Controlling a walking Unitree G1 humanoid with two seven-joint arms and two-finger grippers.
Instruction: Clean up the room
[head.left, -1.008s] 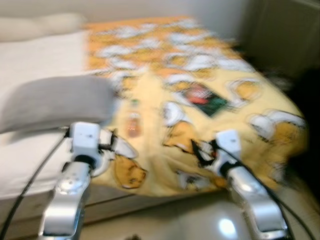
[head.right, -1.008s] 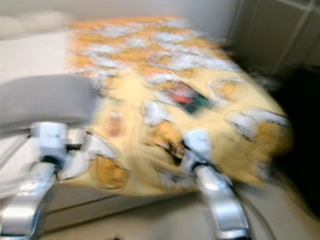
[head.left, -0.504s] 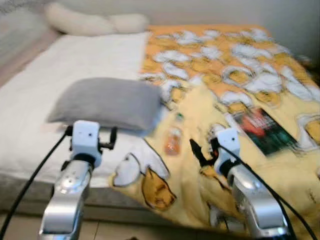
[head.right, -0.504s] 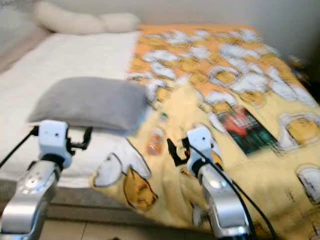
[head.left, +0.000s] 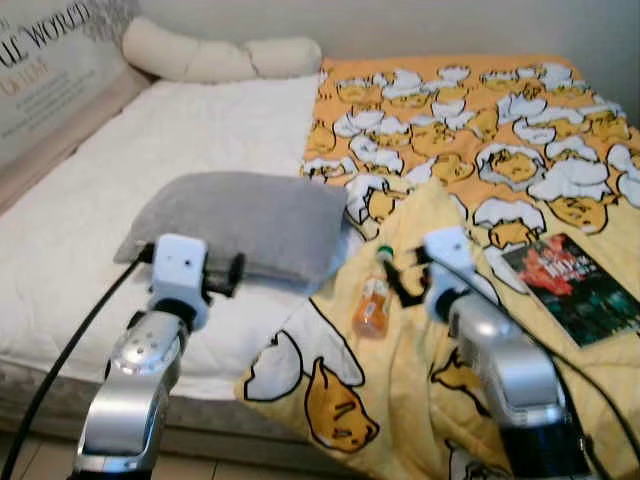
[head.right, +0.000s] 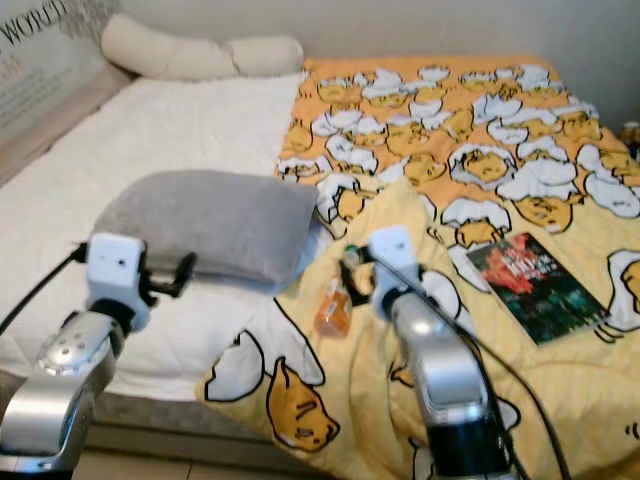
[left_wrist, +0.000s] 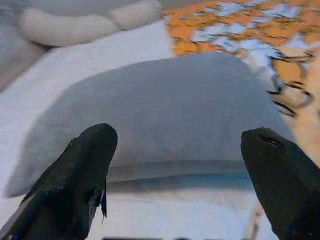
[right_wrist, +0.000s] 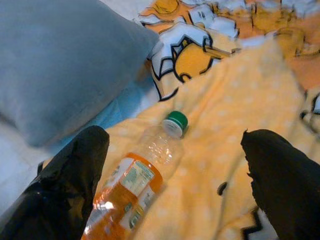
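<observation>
Nearest me, the left hand (left_wrist: 175, 175) hangs with fingers spread before one grey pillow (head.left: 250, 220), and the right hand (right_wrist: 175, 175), fingers likewise apart and grasping nothing, hovers over one orange drink bottle (head.left: 372, 300) lying on the yellow cartoon blanket (head.left: 470, 130). Farther right lies one dark book (head.left: 575, 285). One long cream bolster (head.left: 215, 58) rests at the bed's (head.left: 90, 200) far end.

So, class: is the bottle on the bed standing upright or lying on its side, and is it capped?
The bottle is lying on its side on the yellow blanket. It is capped: the green cap is on, and orange liquid fills its lower part.
</observation>
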